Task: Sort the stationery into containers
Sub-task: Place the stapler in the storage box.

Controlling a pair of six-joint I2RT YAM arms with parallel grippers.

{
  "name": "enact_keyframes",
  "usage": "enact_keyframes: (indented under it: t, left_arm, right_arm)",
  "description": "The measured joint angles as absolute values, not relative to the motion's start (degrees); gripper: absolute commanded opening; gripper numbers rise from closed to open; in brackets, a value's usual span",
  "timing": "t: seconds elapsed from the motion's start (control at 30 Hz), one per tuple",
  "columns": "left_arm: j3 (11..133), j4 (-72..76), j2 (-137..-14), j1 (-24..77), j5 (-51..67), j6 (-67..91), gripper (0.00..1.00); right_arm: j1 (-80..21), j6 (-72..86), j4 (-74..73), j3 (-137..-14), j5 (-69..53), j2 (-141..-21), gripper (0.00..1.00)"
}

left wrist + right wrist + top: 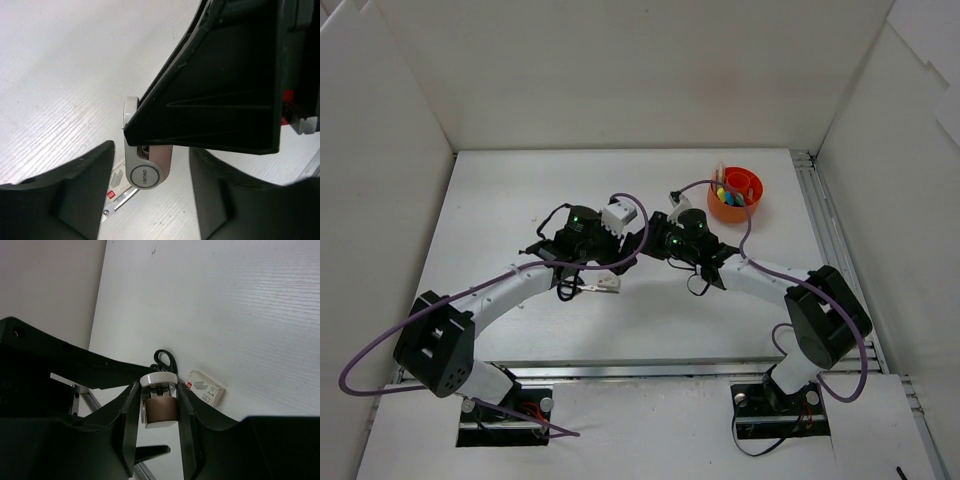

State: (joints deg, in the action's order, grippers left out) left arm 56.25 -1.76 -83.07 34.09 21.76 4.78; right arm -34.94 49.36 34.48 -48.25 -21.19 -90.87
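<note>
1. Right gripper (157, 389): I read its jaws as pinching a small white-and-brown plastic stationery piece (161, 409) with a round grey "deli" badge. It is held over the middle of the white worktop (520, 200). The piece does not touch the surface.

2. Left gripper (152, 150): the jaws are spread, with 1 finger on either side of that same piece. In the left wrist view I see a gap on both sides, and these jaws hold nothing.

3. Black-handled scissors (164, 360): they lie on the worktop at 12 o'clock of the held piece in the right wrist view. The handle loops and part of the blades show.

4. Small white rectangular eraser in a printed sleeve (206, 388): it lies flat on the worktop at 2 o'clock of the held piece, just beside the scissors.

5. Small round orange plastic cup (725, 212): it stands upright at 1 o'clock on the worktop in the top view, apart from both grippers. It holds highlighters with yellow, blue and green ends (728, 193), too small for me to count.
</note>
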Motion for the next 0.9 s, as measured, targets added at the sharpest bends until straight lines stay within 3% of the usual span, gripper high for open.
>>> enact_keyframes:
  t: [0.1,0.2,0.5,0.7,0.9]
  left_arm:
    - [56.25,-1.39,-82.74,34.09,21.78,4.84,0.76]
    - [56.23,-1.39,-81.73,34.09,21.78,4.91,0.99]
    - [52.36,-1.52,-72.14,34.09,19.59,5.21,0.99]
    - [46.26,-3.14,-64.62,32.71,16.51,7.60,0.99]
    - [43.48,-5.72,-63.66,31.31,12.08,11.20,1.00]
  right_arm:
    - [-35.05,47.83,34.50,-48.25,-20.25,-90.78,0.00]
    - [-34.94,45.91,34.33,-48.25,-18.76,-90.06,0.00]
    - [-25.67,37.82,28.14,-51.40,-13.91,-83.74,0.00]
    - [-15.97,27.57,19.94,-60.71,-6.31,-80.03,0.00]
    - [-7.31,16.75,13.39,-73.89,-1.89,-84.64,0.00]
